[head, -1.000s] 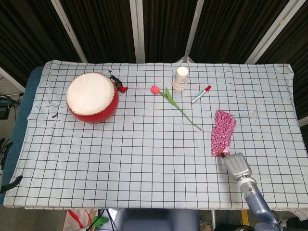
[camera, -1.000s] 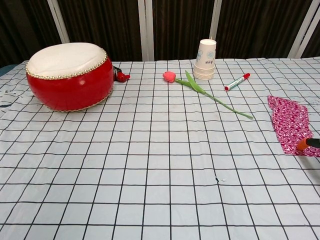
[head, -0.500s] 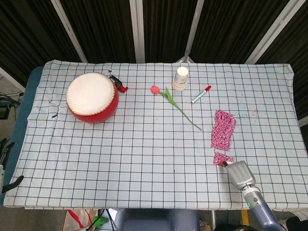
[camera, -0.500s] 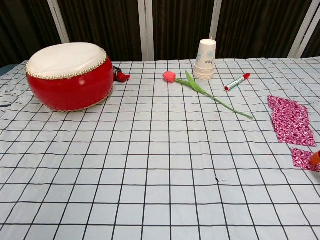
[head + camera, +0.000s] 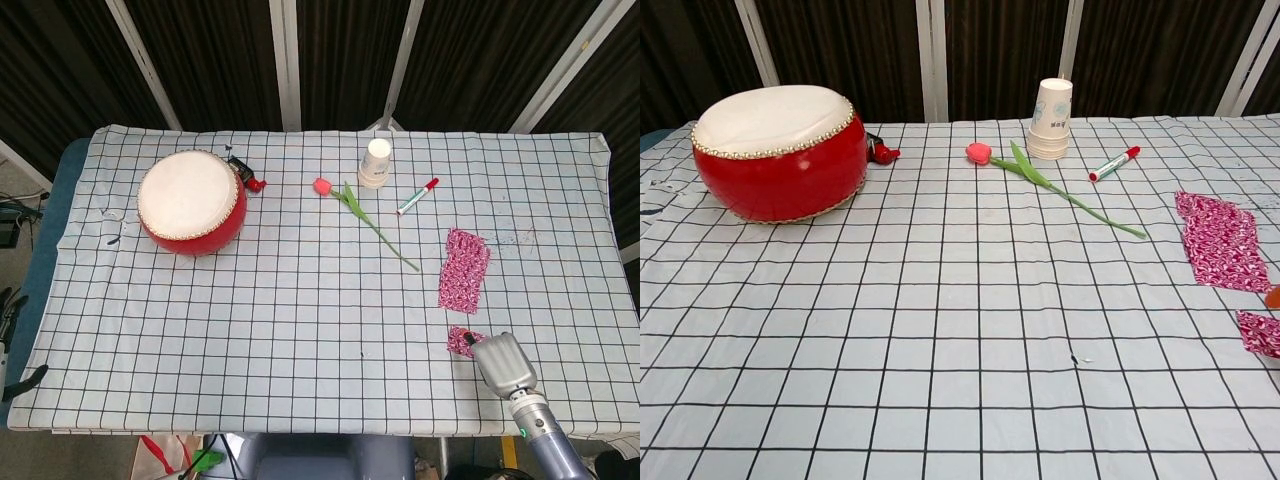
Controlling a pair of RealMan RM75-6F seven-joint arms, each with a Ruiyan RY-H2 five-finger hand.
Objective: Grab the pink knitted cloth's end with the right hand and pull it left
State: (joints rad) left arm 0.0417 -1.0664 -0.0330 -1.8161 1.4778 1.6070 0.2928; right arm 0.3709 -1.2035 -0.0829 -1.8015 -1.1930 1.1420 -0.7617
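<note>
**Right hand above a small separate cloth piece**

From the head camera I see my right hand (image 5: 502,362) at the near right, just above a small separate cloth piece. From the chest camera the cloth (image 5: 1220,242) lies far right, right of the tulip (image 5: 978,152); only an orange fingertip shows.
</note>
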